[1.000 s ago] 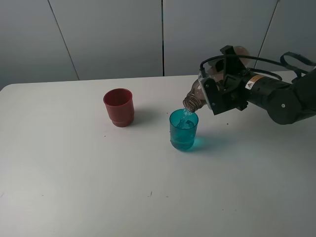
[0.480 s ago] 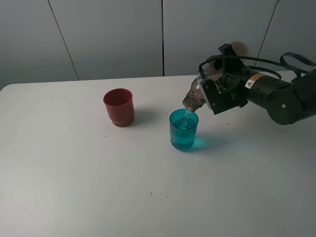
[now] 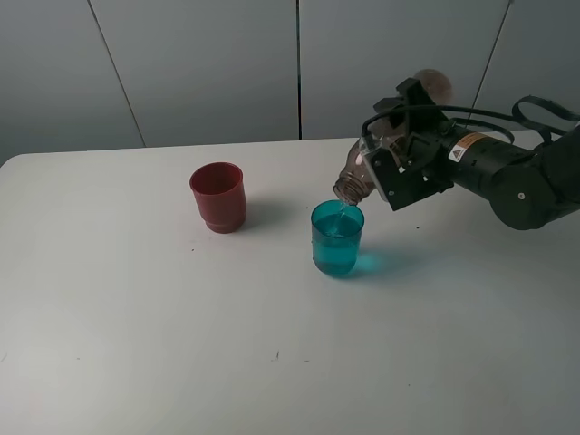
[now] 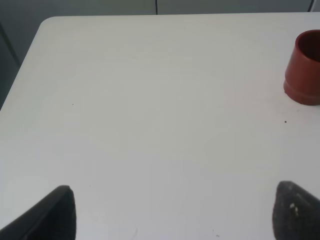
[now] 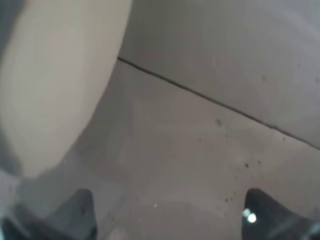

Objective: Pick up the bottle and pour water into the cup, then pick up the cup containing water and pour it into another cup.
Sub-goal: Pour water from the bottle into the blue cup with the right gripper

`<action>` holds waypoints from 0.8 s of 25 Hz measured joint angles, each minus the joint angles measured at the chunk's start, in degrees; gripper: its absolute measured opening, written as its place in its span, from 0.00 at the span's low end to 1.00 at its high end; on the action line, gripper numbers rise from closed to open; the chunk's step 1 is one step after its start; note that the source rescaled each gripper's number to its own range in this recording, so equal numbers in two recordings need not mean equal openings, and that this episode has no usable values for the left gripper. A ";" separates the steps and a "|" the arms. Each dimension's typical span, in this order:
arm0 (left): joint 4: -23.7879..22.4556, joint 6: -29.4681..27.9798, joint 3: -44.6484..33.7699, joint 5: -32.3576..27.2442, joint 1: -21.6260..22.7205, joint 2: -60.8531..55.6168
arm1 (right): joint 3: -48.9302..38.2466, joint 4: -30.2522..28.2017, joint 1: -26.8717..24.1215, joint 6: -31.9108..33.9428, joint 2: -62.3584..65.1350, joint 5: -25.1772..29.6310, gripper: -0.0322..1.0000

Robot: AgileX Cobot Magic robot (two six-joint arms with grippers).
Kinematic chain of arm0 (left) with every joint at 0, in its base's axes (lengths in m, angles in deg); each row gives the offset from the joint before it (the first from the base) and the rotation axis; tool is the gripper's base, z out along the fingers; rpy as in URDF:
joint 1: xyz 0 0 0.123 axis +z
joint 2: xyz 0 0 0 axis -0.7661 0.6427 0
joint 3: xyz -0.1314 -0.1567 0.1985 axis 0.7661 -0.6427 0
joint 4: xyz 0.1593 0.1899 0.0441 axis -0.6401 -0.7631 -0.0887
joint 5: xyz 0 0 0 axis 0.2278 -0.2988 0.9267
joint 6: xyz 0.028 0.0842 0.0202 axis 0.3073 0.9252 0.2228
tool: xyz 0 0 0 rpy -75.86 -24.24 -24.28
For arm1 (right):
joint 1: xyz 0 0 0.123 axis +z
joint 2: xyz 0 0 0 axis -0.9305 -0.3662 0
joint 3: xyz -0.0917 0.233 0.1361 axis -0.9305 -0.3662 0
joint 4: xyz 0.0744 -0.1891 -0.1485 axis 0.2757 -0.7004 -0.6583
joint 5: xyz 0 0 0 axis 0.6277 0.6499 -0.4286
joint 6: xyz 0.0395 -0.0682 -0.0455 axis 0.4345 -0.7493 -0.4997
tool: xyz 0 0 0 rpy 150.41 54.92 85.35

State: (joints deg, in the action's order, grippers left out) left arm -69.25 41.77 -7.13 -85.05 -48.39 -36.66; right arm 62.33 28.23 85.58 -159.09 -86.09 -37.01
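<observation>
My right gripper (image 3: 396, 170) is shut on the smoky grey-brown bottle (image 3: 354, 181) and holds it tilted steeply, mouth down, just above the far rim of the teal cup (image 3: 337, 241). The teal cup stands upright mid-table and holds water. The dark red cup (image 3: 218, 196) stands upright and apart, to the teal cup's left; it also shows in the left wrist view (image 4: 305, 67). In the right wrist view the bottle (image 5: 165, 165) is a close blur between the fingertips (image 5: 80, 210). My left gripper (image 4: 175, 212) is open and empty over bare table, far from the red cup.
The white table (image 3: 181, 335) carries only the two cups. A grey panelled wall (image 3: 208, 63) runs behind its far edge. My right arm (image 3: 517, 177) reaches in from the right side.
The bottle's base has risen a little, so it tilts more steeply. The water level in the teal cup has risen. Both cups stay in place.
</observation>
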 joint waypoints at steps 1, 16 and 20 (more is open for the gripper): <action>0.00 0.00 0.00 0.00 0.00 0.00 | 0.00 -0.28 0.00 0.00 0.00 -0.10 0.04; 0.00 0.00 0.00 0.00 0.00 0.00 | 0.00 -0.62 0.00 0.00 0.00 -0.92 0.04; 0.00 0.00 0.00 0.00 0.00 0.00 | 0.00 -0.88 0.00 0.47 0.00 -0.92 0.04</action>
State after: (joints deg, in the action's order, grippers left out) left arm -69.25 41.77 -7.13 -85.05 -48.39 -36.66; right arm 62.33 27.36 85.58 -158.62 -86.09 -37.93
